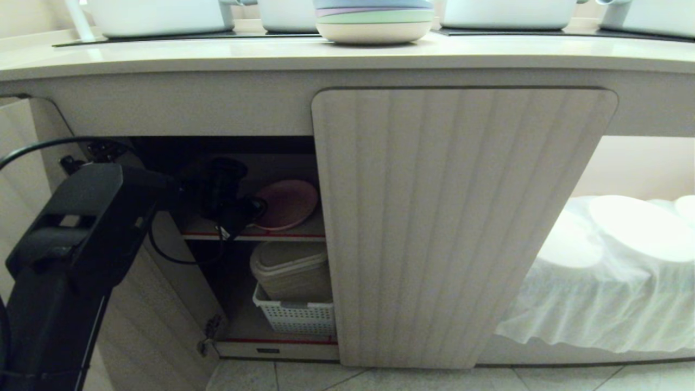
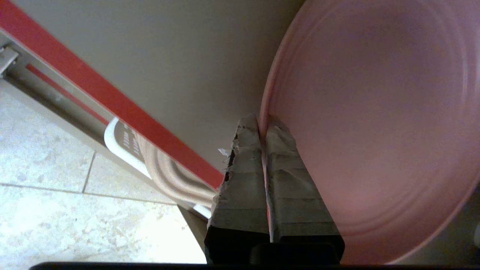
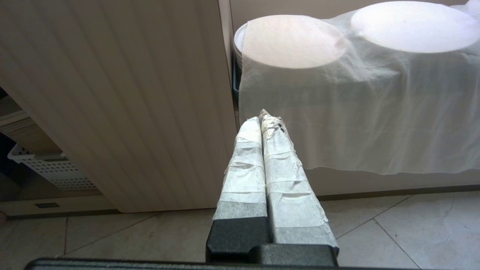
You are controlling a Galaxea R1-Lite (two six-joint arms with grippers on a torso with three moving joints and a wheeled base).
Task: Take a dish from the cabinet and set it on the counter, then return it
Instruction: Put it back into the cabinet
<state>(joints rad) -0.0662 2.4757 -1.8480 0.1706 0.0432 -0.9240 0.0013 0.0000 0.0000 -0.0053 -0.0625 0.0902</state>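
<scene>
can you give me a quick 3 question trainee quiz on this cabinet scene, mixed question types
1. True or false: the left end effector is shut on the rim of the pink dish.
2. Multiple choice: where is the dish in the head view? A) on the counter B) at the cabinet's upper shelf C) in the white basket
3. Short answer: what is the right end effector holding?

Key:
1. True; its fingers pinch the dish edge.
2. B; the dish is at the red-edged shelf of the cabinet, above the basket and below the counter.
3. Nothing; it is shut and empty, pointing toward the closed door and white cloth.
</scene>
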